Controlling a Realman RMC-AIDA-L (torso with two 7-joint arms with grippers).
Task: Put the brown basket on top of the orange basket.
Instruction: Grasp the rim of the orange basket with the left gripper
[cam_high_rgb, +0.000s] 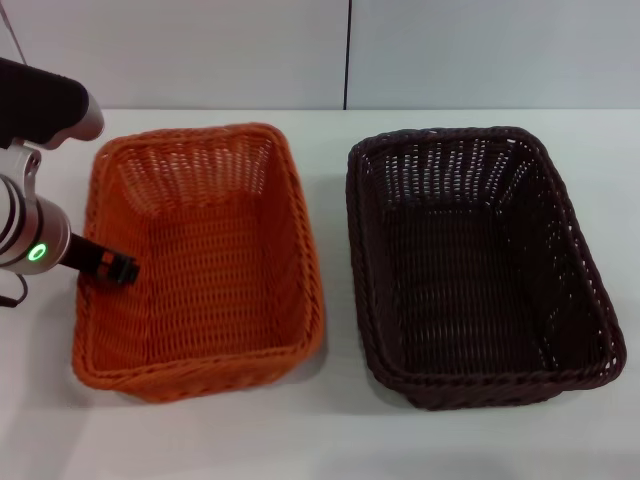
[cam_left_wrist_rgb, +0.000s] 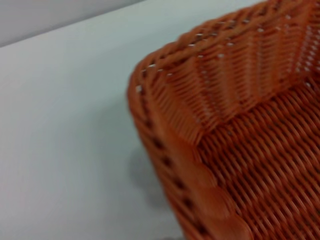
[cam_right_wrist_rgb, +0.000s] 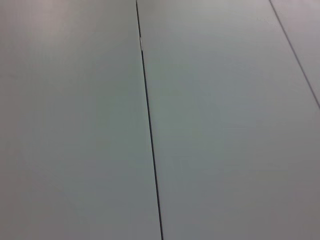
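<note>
The brown basket (cam_high_rgb: 480, 270) sits on the bench's (cam_high_rgb: 330, 430) right half, well apart from the left claw (cam_high_rgb: 118, 267), which reaches over the left rim of the orange basket (cam_high_rgb: 200, 260) beside it. Whether that claw's fingers are apart or together cannot be told, and the right claw is out of sight, its wrist camera showing only a grey panelled surface (cam_right_wrist_rgb: 225, 125).

No readable text or labels
</note>
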